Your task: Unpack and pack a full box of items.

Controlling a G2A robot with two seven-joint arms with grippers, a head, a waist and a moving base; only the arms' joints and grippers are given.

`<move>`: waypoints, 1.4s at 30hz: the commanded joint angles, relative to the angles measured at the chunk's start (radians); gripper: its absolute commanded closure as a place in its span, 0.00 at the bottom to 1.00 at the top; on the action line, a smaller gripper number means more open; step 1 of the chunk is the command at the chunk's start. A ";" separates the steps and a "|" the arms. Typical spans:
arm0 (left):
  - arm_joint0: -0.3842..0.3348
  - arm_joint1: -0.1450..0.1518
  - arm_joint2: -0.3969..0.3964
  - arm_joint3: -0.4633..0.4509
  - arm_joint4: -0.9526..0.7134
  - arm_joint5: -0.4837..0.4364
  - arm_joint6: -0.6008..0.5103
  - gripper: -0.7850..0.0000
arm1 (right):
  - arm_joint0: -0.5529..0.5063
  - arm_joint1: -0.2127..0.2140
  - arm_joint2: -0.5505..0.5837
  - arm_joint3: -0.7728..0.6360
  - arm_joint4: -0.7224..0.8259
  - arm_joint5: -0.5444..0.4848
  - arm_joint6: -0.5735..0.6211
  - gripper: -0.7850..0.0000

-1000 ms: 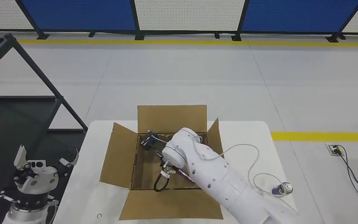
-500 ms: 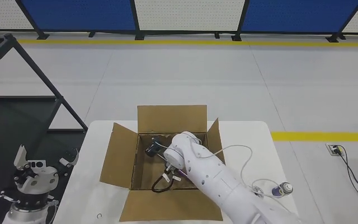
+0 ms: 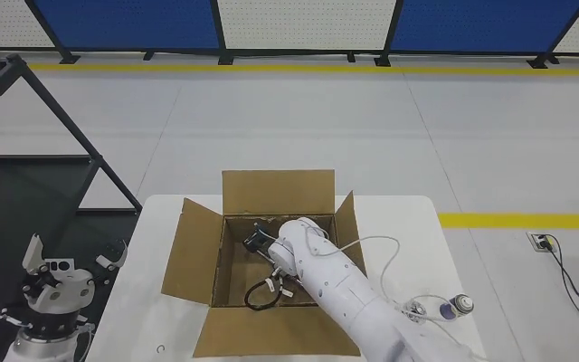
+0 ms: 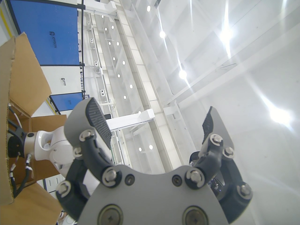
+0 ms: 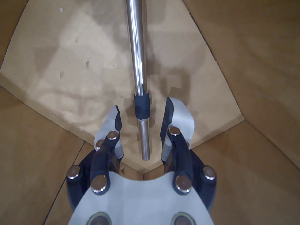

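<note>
The cardboard box (image 3: 276,190) stands open on the white desk (image 3: 398,217), its four flaps folded outward. The right arm reaches down into the box from the near side. In the right wrist view, the right hand (image 5: 143,105) is low inside the box with its fingers (image 5: 116,120) spread. A shiny metal rod (image 5: 137,47) runs between them, touching neither pad. The rod carries a black band (image 5: 141,106) that sits level with the fingertips. One end of the rod stops just short of the palm, and the rest stretches away across the brown floor of the box toward the far wall. The left hand (image 4: 151,107) is turned up toward the ceiling lights, with its two ribbed pads (image 4: 97,120) spread wide and nothing between them. One box flap (image 4: 21,76) stands just beside it. A small spray can (image 3: 457,306) lies on the desk well to the right of the box, near the desk's edge.
</note>
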 commanded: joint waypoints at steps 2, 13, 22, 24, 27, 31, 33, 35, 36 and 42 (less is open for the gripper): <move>0.000 0.000 0.000 0.000 0.000 0.000 0.000 0.00 | 0.003 -0.011 0.000 0.028 0.000 0.000 -0.018 0.53; 0.000 0.000 0.000 0.000 0.000 0.000 0.000 0.00 | 0.008 -0.041 0.001 0.104 -0.009 0.010 -0.074 0.59; 0.000 0.000 0.000 0.000 0.000 0.000 0.000 0.00 | 0.009 -0.053 0.010 0.141 -0.003 -0.013 -0.078 0.63; 0.000 0.000 0.000 0.000 0.000 0.000 0.000 0.00 | 0.009 -0.055 0.013 0.148 0.000 -0.015 -0.081 0.69; 0.000 0.000 0.000 0.000 0.000 0.000 0.000 0.00 | 0.008 -0.057 0.016 0.156 0.000 -0.021 -0.083 0.83; 0.000 0.000 0.000 0.000 0.000 0.000 0.000 0.00 | 0.009 -0.059 0.019 0.162 0.000 -0.026 -0.079 1.00; 0.000 0.000 0.000 0.000 0.000 0.000 0.000 0.00 | 0.011 -0.060 0.021 0.163 0.001 -0.028 -0.078 1.00; 0.000 0.000 0.000 0.000 0.000 0.000 0.000 0.00 | 0.016 -0.060 0.023 0.163 -0.001 -0.029 -0.081 1.00; 0.000 0.000 0.000 0.000 0.000 0.000 0.000 0.00 | 0.018 -0.060 0.024 0.163 -0.002 -0.028 -0.084 1.00; 0.000 0.000 0.000 0.000 0.000 0.000 0.000 0.00 | 0.042 -0.059 0.029 0.154 -0.010 -0.039 -0.094 1.00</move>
